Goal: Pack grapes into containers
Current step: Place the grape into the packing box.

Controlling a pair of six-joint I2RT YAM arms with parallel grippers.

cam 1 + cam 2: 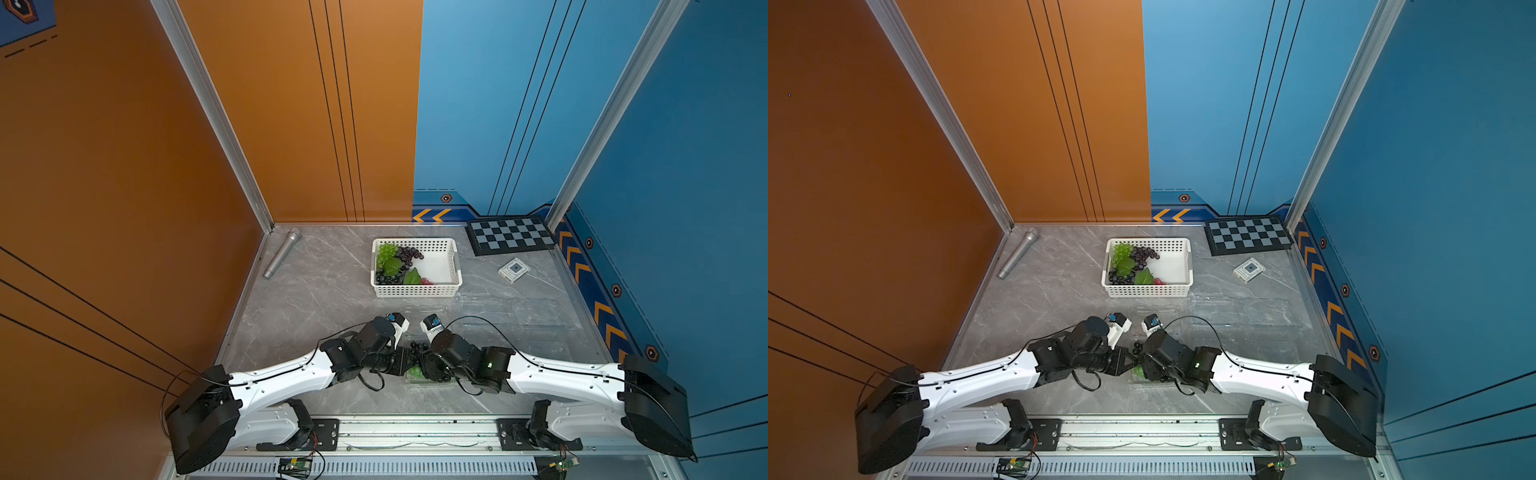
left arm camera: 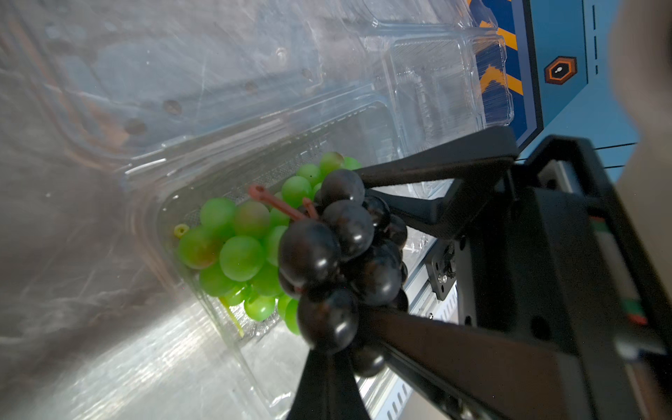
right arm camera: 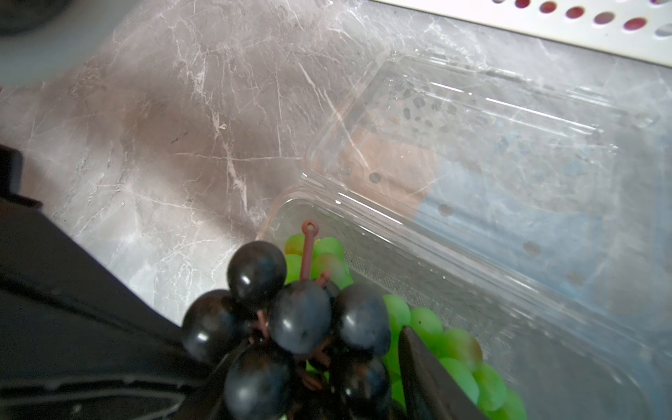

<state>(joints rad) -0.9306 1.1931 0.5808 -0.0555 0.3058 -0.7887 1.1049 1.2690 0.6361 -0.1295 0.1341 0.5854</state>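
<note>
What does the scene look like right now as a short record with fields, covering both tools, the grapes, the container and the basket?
Container: lid open, green bunch inside
Dark bunch: held over the container, between both tools
Right tool: grips the dark bunch from two sides
Left tool: shut, tip against the dark bunch
White basket: more grapes, green, dark and red

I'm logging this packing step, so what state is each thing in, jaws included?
Left gripper: jaws shut on the dark grape bunch.
Right gripper: jaws apart around that bunch; grip unclear.
Near container: lid open, green grapes inside.
White basket: partly filled with grape bunches.
Other clear container: empty.
</note>
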